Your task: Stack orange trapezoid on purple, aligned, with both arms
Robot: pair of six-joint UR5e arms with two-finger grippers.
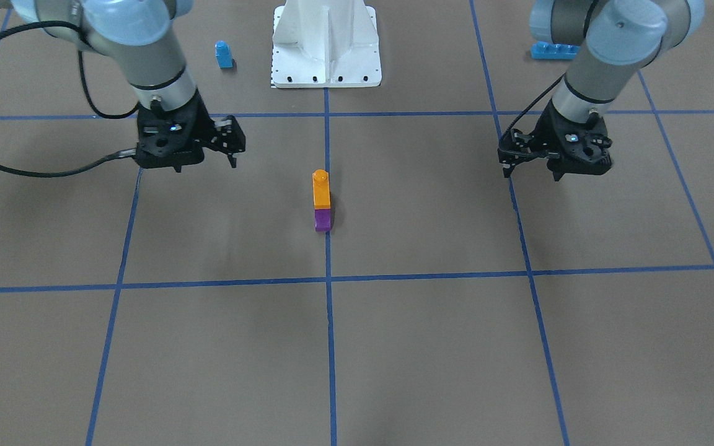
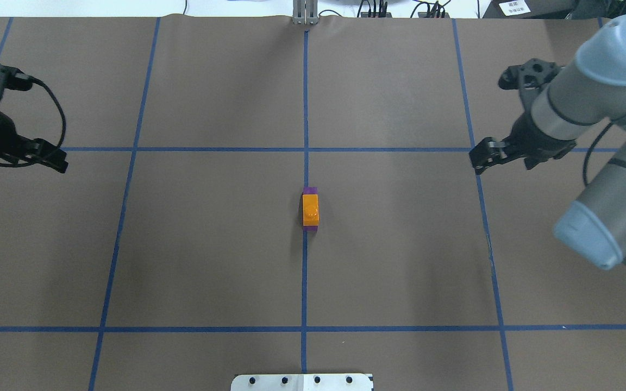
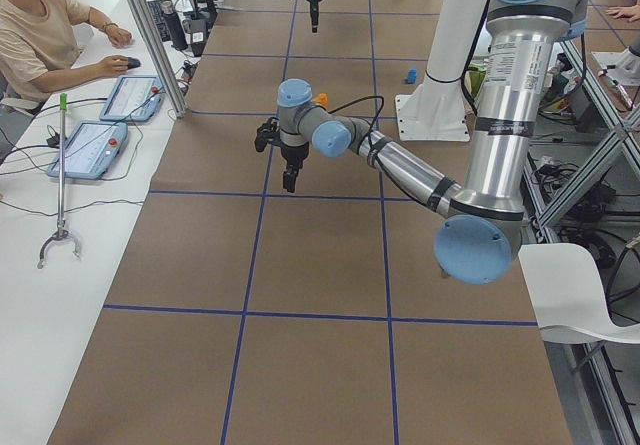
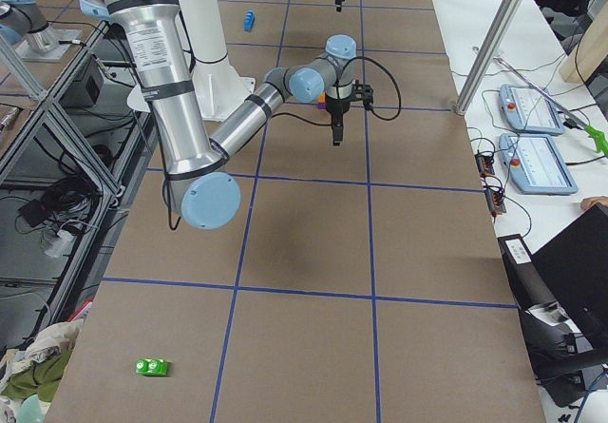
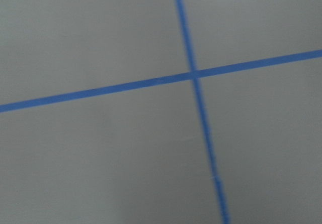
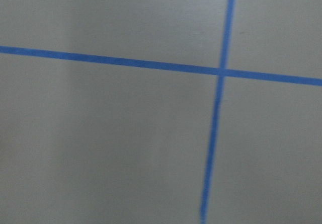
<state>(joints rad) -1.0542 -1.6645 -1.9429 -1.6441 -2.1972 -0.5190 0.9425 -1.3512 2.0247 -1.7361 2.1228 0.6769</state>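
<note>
The orange trapezoid [image 1: 321, 189] sits stacked on the purple block [image 1: 322, 220] at the table's middle, on the blue centre line. From overhead the orange trapezoid [image 2: 310, 209] covers most of the purple block [image 2: 310, 190], their long sides in line. My left gripper [image 1: 507, 166] hangs above the table well off to one side, fingers open and empty; it also shows overhead [image 2: 56, 162]. My right gripper [image 1: 233, 155] hangs off the other side, fingers open and empty, and shows overhead [image 2: 479, 158]. Both wrist views show only bare mat and blue tape.
A blue single-stud block [image 1: 224, 54] and a blue brick [image 1: 554, 51] lie near the robot's white base [image 1: 326, 43]. A green block [image 4: 152, 367] lies far off at the table's right end. Operators sit at side desks.
</note>
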